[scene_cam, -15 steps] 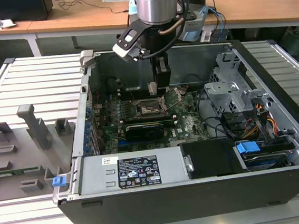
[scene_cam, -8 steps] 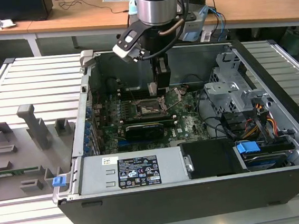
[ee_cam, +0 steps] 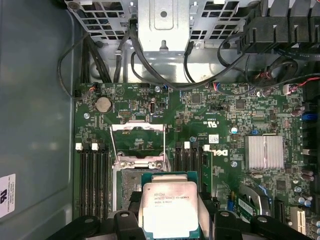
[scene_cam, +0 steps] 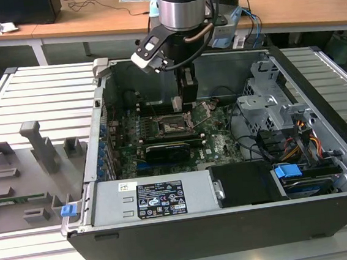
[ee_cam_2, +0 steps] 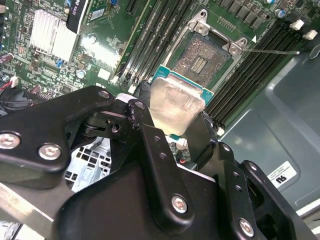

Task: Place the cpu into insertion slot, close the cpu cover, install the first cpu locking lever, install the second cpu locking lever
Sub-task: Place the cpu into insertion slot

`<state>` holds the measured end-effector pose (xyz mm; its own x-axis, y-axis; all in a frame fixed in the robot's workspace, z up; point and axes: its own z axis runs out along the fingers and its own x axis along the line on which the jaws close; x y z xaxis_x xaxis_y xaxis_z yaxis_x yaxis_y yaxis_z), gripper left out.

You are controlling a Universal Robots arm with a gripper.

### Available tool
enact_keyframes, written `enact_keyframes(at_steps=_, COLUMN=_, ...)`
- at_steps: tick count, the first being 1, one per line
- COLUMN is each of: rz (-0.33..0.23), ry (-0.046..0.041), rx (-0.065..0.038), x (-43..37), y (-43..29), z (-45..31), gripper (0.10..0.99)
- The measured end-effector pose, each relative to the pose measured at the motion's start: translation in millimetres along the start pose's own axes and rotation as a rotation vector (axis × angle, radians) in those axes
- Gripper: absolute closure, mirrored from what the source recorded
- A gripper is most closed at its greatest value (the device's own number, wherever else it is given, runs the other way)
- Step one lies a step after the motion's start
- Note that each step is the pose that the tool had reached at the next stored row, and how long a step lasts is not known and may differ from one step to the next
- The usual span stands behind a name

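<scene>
We are gripping the cpu (ee_cam_2: pixel 176 100) by two opposite edges in our tool (ee_cam_2: pixel 174 120), its fingers closed just to the chip's width, with the metal top facing both wrist views. It is hanging near the open insertion slot (ee_cam_2: pixel 202 57), not yet seated. The cpu cover (ee_cam: pixel 137 126) is standing swung up. In the exterior view the slot is lying at 12 o'clock from the long black card (scene_cam: pixel 166 149).

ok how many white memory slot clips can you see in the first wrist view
4. Two white clips sit on the memory slots one side of the insertion slot, two on the other. The end effector holding the cpu may hide more.
</scene>
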<state>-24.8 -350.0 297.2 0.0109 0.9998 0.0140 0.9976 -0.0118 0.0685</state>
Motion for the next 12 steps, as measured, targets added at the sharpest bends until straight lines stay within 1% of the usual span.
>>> enact_keyframes(at_steps=5, rz=0.000, ry=-0.0002, rx=0.000, x=3.3, y=-0.4, z=4.1, gripper=0.557)
enact_keyframes(at_steps=8, rz=0.000, ry=-0.0001, rx=0.000, x=6.7, y=-0.8, z=10.5, gripper=0.557)
enact_keyframes(at_steps=12, rz=0.000, ry=-0.0002, rx=0.000, x=6.8, y=-1.1, z=14.2, gripper=0.557)
